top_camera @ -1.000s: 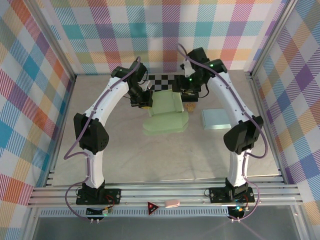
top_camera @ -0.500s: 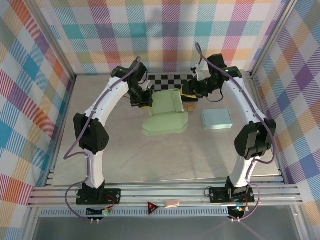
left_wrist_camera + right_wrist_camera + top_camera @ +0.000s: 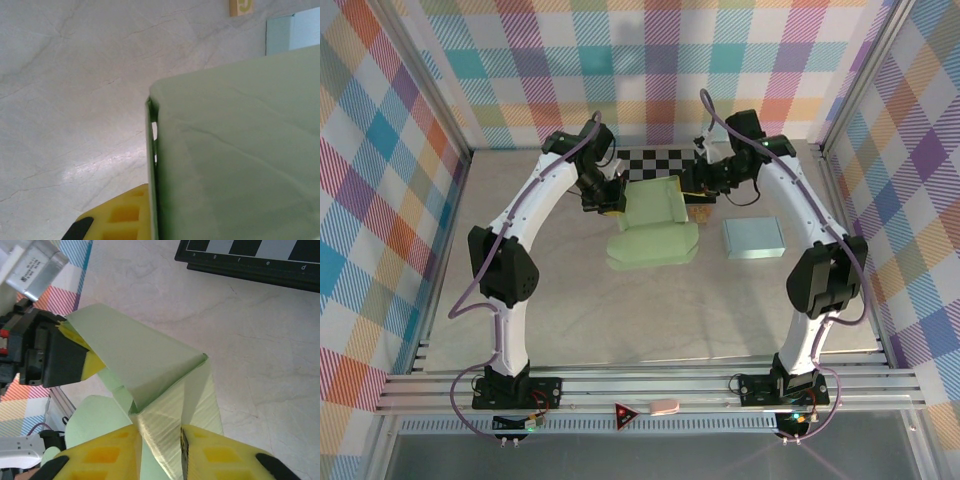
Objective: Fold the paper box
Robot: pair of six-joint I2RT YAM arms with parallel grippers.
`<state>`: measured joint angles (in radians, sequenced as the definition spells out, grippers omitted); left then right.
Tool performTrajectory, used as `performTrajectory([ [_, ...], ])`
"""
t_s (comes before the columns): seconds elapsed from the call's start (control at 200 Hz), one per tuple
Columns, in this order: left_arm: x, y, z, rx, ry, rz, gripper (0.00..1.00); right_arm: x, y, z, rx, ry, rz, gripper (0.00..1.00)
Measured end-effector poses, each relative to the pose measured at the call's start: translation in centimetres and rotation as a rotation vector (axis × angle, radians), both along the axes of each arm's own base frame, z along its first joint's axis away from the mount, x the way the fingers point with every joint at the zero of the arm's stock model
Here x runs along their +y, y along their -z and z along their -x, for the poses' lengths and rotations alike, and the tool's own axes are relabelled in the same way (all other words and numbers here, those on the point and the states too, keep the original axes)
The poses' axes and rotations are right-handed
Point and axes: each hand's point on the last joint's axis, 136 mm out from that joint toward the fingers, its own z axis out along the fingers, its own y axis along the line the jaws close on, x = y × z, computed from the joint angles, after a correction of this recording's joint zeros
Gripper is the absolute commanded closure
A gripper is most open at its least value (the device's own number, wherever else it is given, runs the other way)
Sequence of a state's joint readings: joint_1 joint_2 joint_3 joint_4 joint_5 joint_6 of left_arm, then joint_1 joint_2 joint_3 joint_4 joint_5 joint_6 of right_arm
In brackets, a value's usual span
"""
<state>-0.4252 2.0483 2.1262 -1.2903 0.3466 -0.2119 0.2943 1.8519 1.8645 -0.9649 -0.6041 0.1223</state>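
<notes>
paper box [image 3: 655,225]: pale green; mid-far on tabletop [image 3: 620,310]; part folded
left tool [image 3: 615,205]: clamped on its left wall
right tool [image 3: 159,432]: narrow; fingers [image 3: 125,440] astride right flap [image 3: 162,412]; grip cannot tell

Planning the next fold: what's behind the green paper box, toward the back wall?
A checkerboard lies flat on the table behind the paper box. Its two ends are covered by the left arm and right arm.
</notes>
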Motion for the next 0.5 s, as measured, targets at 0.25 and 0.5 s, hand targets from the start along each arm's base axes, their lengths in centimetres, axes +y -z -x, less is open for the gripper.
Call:
performTrajectory([
  [0.25, 0.6, 0.4, 0.2, 0.015, -0.009, -0.031, 1.0, 0.7, 1.0, -1.0, -0.04, 0.014, 0.095, 0.91],
  [0.5, 1.0, 0.6, 0.5, 0.028, -0.012, -0.048, 1.0, 0.8, 2.2, -1.7, -0.101, 0.074, 0.288, 1.0],
])
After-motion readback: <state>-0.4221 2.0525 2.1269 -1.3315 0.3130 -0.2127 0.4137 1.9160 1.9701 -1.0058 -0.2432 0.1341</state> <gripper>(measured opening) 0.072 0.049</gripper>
